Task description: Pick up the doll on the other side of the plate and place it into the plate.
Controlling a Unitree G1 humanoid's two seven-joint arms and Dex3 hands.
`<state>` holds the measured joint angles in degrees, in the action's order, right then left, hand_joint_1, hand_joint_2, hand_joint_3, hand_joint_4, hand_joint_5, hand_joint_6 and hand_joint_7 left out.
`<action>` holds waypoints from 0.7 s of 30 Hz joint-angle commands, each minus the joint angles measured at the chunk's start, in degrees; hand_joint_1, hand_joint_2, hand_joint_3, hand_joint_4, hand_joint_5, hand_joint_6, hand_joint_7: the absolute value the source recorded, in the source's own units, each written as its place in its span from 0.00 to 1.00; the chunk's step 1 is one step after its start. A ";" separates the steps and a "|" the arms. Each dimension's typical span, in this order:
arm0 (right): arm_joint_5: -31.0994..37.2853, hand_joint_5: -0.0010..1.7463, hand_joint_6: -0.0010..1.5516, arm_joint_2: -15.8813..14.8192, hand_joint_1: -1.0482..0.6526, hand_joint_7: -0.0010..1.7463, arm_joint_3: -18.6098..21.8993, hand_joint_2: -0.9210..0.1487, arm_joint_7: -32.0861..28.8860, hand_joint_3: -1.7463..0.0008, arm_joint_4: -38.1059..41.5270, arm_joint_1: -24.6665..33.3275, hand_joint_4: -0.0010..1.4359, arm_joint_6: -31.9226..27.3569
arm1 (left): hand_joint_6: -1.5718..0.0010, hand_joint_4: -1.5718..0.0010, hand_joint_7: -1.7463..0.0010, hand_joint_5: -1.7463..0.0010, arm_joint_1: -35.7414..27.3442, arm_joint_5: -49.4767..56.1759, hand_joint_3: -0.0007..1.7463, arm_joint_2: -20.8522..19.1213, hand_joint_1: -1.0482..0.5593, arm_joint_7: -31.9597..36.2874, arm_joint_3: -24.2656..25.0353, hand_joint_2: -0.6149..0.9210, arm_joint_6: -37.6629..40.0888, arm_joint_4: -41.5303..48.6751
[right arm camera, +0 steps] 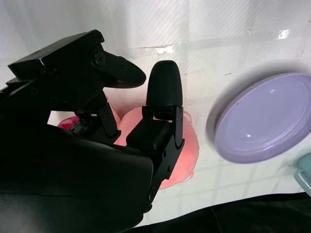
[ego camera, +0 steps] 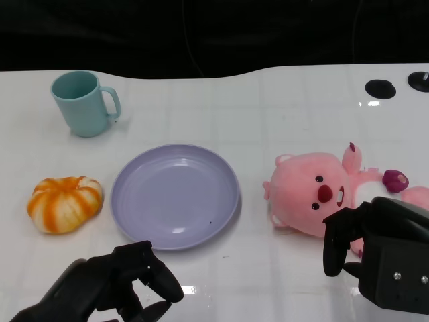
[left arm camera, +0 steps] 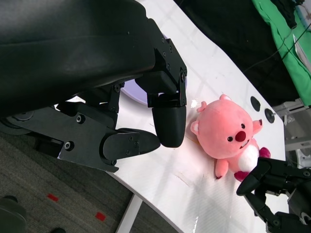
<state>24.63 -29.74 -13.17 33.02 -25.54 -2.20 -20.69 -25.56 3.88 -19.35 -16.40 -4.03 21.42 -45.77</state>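
Bare table [ego camera: 255, 268] between doll [ego camera: 315, 194] and plate [ego camera: 175, 194]

A glossy white desk [ego camera: 268, 100] fills the scene, light glinting off its faintly gridded top, with 2 round black holes [ego camera: 380, 88] set near its far right edge. Beyond the far edge it's all dark backdrop. Off the desk's side there's grey floor [left arm camera: 58, 194] with small red marks, plus green fabric [left arm camera: 286, 39] in the distance.
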 commanded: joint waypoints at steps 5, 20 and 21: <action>-0.20 1.00 0.52 -0.70 0.54 0.66 0.26 0.31 -0.07 0.49 0.26 -0.59 0.54 0.56 | 0.61 0.61 0.28 0.12 -0.01 -0.02 0.26 -0.46 0.53 -0.27 0.62 0.99 -0.01 0.11; -1.30 0.74 0.48 1.05 0.56 0.54 1.59 0.26 -1.00 0.56 -1.20 -0.36 0.48 -2.71 | 0.61 0.60 0.28 0.12 0.07 0.20 0.27 -0.49 0.53 -0.22 0.57 0.99 -0.08 0.22; -1.74 0.69 0.48 1.35 0.56 0.49 1.89 0.22 -1.20 0.61 -1.33 -0.29 0.49 -2.95 | 0.61 0.60 0.28 0.12 0.09 0.22 0.27 -0.48 0.53 -0.20 0.56 0.99 -0.15 0.27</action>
<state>23.51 -28.82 -12.44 32.47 -26.07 -2.21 -22.88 -25.51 3.92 -19.36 -16.40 -3.84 21.42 -45.73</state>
